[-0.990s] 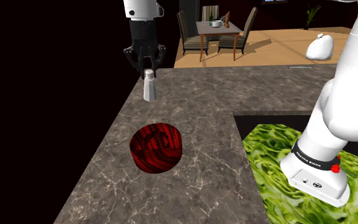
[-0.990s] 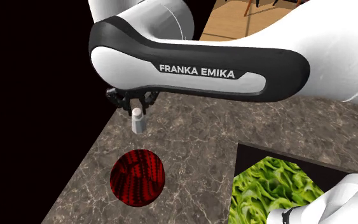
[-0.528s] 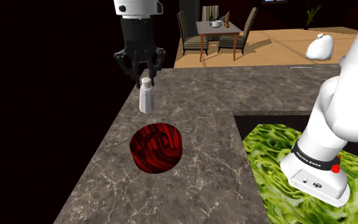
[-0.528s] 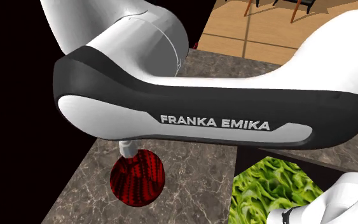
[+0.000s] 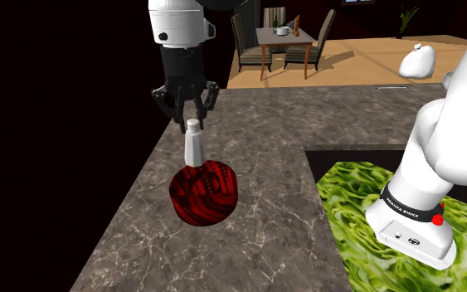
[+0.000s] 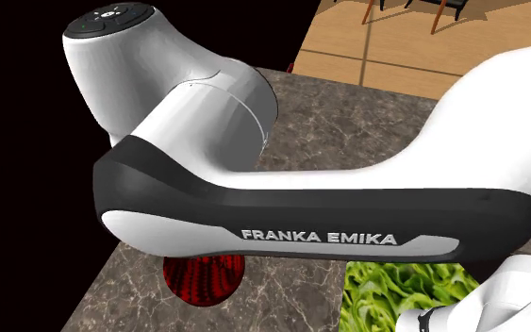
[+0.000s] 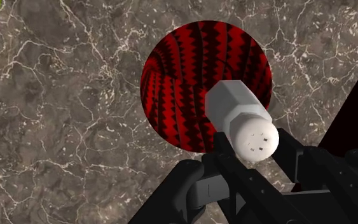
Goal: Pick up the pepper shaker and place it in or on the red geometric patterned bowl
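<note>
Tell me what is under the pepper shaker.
The white shaker, clasped in the hand, hangs over the red zigzag-patterned bowl, which sits on the marbled counter. The wrist view shows most of the bowl's inside bare; the shaker covers the part nearest the hand.

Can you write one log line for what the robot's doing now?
gripper: shut on shaker | shaker: in air above bowl | next, probably: lower, release
</note>
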You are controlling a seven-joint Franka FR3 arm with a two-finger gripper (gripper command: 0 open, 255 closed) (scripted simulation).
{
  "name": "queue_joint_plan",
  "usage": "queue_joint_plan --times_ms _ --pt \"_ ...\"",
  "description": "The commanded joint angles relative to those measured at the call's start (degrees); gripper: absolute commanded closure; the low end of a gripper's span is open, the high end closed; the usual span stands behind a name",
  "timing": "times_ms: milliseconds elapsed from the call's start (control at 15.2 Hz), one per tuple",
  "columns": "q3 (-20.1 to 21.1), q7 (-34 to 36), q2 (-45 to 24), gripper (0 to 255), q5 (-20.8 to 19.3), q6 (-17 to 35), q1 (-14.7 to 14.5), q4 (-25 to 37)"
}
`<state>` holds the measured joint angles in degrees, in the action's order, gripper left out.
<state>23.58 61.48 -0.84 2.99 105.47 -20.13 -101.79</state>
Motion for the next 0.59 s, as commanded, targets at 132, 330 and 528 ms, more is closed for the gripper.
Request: queue_joint_plan --times_ms 132,330,528 --pt "0.1 0.0 -0.1 255 0.0 3.2 -0.1 -3.0" --pt "0.1 -0.1 -0.4 255 -0.1 5.4 -0.1 -5.0" --pt "0.1 -0.1 -0.7 255 -0.2 7.7 -0.1 -7.0"
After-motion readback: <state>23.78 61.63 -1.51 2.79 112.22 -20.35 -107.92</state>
